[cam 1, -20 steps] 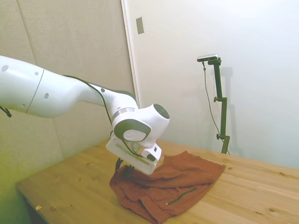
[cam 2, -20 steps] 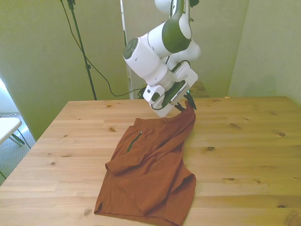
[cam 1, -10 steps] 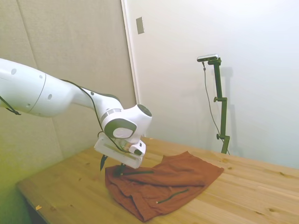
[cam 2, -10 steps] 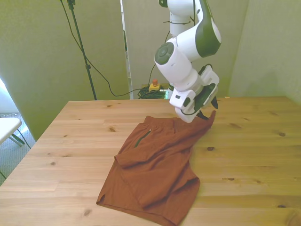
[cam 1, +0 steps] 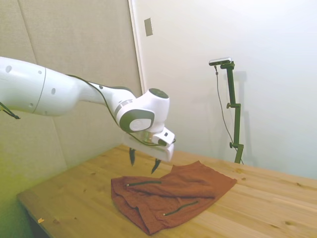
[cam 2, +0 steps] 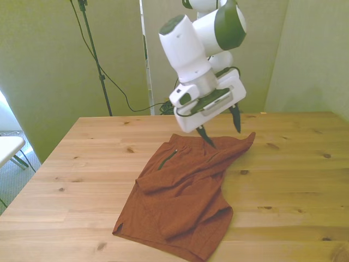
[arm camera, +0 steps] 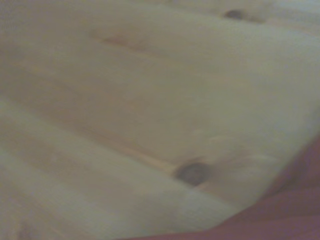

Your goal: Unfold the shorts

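Hovering above the shorts [cam 2: 180, 199], my gripper [cam 2: 221, 128] has its two dark fingers spread wide and holds nothing. The rust-orange shorts lie crumpled on the wooden worktop [cam 2: 283, 180] just below, partly folded over themselves, dark pocket zippers [cam 1: 181, 208] showing. No readable writing is visible; the wrist view is blurred.

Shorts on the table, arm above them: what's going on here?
A white Franka arm is working on unfolding the rust-orange shorts, which lie on the wooden table. The gripper is open and hangs above the shorts' edge nearest the robot, holding nothing. The shorts are not flat yet: a layer is folded over across the middle and the fabric is rumpled. Two dark pocket zippers face up. The wrist view shows mostly bare table, with fabric at one corner.
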### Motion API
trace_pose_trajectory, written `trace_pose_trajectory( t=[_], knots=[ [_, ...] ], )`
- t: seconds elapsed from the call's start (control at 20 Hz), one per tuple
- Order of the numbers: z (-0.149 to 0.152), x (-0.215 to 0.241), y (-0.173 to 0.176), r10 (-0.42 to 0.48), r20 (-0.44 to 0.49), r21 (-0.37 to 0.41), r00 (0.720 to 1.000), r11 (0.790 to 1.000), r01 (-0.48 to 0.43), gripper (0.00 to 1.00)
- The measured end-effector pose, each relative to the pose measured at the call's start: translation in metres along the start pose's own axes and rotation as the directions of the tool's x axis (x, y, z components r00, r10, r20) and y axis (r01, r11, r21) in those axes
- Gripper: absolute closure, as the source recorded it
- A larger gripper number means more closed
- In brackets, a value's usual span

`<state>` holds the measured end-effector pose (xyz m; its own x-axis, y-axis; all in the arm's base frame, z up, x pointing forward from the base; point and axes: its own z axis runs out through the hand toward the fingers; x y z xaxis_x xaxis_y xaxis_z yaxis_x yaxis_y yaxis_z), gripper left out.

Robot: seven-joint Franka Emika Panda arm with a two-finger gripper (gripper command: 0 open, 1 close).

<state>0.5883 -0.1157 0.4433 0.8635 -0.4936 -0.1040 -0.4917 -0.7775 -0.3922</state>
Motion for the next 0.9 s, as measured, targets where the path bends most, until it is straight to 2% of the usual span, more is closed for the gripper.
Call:
trace_pose_trajectory(
  t=[0.1, 0.25, 0.35, 0.45, 0.55, 0.65, 0.85, 0.9],
  knots=[
    [-0.015, 0.026, 0.021, 0.076, -0.081, -0.006, 0.994, 0.997, -0.077, 0.0],
    [-0.012, 0.057, 0.057, 0.194, -0.188, -0.011, 0.963, 0.98, -0.199, 0.0],
    [-0.006, 0.07, 0.075, 0.275, -0.245, -0.012, 0.93, 0.958, -0.286, 0.0],
    [-0.005, 0.076, 0.085, 0.354, -0.296, -0.012, 0.887, 0.927, -0.374, 0.0],
    [-0.008, 0.078, 0.092, 0.426, -0.334, -0.013, 0.841, 0.89, -0.456, 0.0],
    [-0.013, 0.08, 0.1, 0.493, -0.373, -0.016, 0.786, 0.844, -0.537, 0.0],
    [-0.015, 0.085, 0.123, 0.613, -0.431, -0.018, 0.662, 0.727, -0.686, 0.0],
    [-0.012, 0.088, 0.128, 0.632, -0.435, -0.014, 0.642, 0.708, -0.706, 0.0]
  ],
)
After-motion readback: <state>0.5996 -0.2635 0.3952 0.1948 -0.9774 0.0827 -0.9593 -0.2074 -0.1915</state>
